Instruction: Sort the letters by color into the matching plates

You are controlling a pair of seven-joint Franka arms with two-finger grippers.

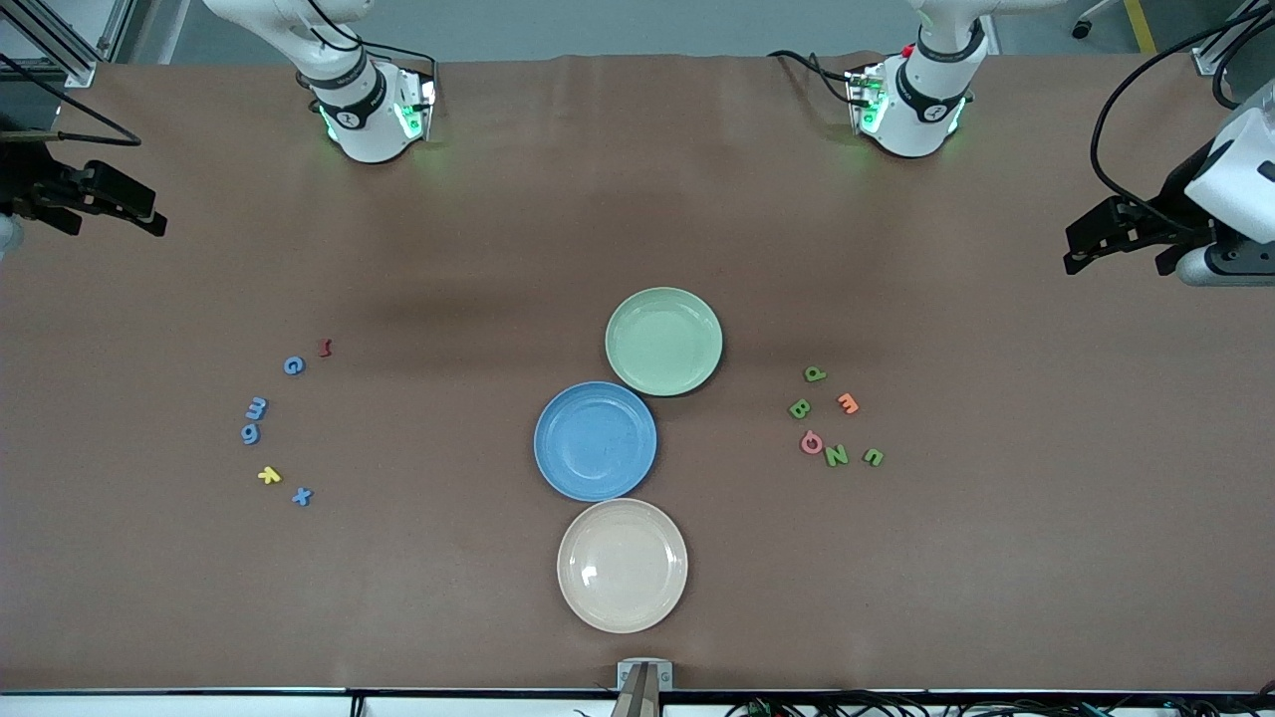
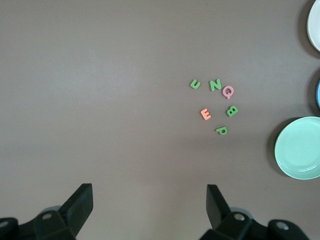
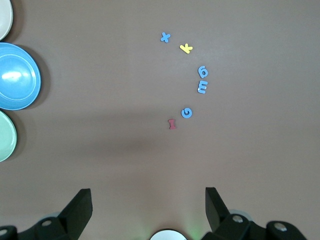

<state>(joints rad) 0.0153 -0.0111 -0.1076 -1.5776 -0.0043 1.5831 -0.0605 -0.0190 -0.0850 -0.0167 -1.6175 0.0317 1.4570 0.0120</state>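
Along the middle of the brown tabletop (image 1: pixel 637 199): pale green round plate (image 1: pixel 663 341), medium blue round plate (image 1: pixel 595 440) touching it nearer the camera, cream-beige round plate (image 1: pixel 622 565) nearest. Toward the right arm's end: small chunky blue letters (image 1: pixel 256 408), one yellow (image 1: pixel 269 475), one red (image 1: pixel 324 348). Toward the left arm's end: green letters (image 1: pixel 800 408), one orange (image 1: pixel 847 403), one pink (image 1: pixel 812 443). Left claw (image 1: pixel 1116 244) and right claw (image 1: pixel 95 204) waiting aloft over bare tabletop at their own ends, fingers apart, empty

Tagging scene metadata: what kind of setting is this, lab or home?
Most likely a robotics lab bench: brown-covered table, two arm bases bolted to it, aluminium framing at the corner, loose cables. Plates and foam letters look staged for a test.
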